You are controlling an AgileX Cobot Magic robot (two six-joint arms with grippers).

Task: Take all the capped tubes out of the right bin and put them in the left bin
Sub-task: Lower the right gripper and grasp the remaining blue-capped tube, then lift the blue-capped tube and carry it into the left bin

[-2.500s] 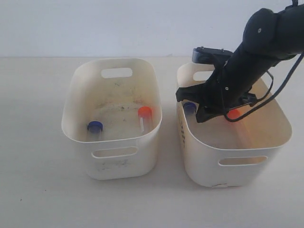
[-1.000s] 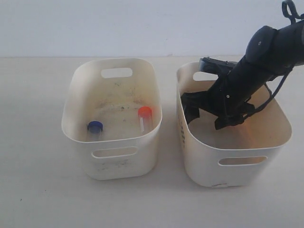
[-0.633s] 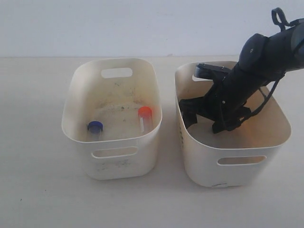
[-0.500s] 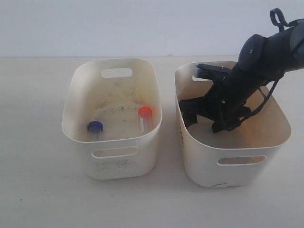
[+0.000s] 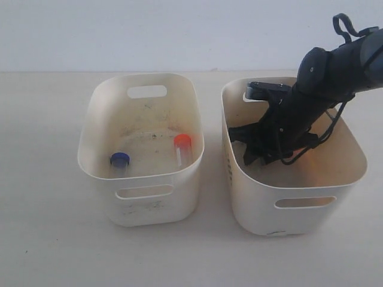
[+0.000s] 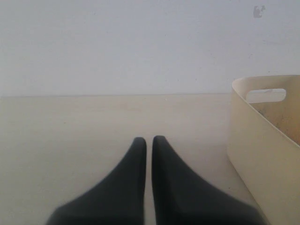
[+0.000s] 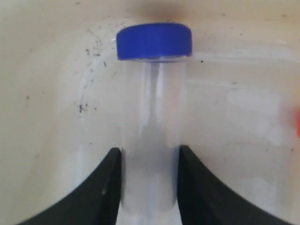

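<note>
The blue-capped tube lay in the right bin against the pale, speckled plastic. In the right wrist view it filled the middle of the frame, cap toward the top. Its clear body sat between the fingers of the right hand, which pressed on both sides low down, well away from the blue cap. So that hand was closed on the tube, gripping near the far end from the cap.

What worried me was that grip. The wall is smooth and round, and held so far from the heavy cap end, I judged it could pivot or slide out as I lifted. The hand was also deep in the bin near its left wall in the exterior view, so a careless lift might snag the rim or drag the bin across the desk.

The tube looked empty, clear with a pale streak down its length. A sliver of orange at the right edge was probably another cap; I could not be sure.

In the left bin, a second blue-capped tube and an orange-capped tube rested at lower centre. My left hand hung beside that bin, fingers narrowed to a slit, holding nothing.
</note>
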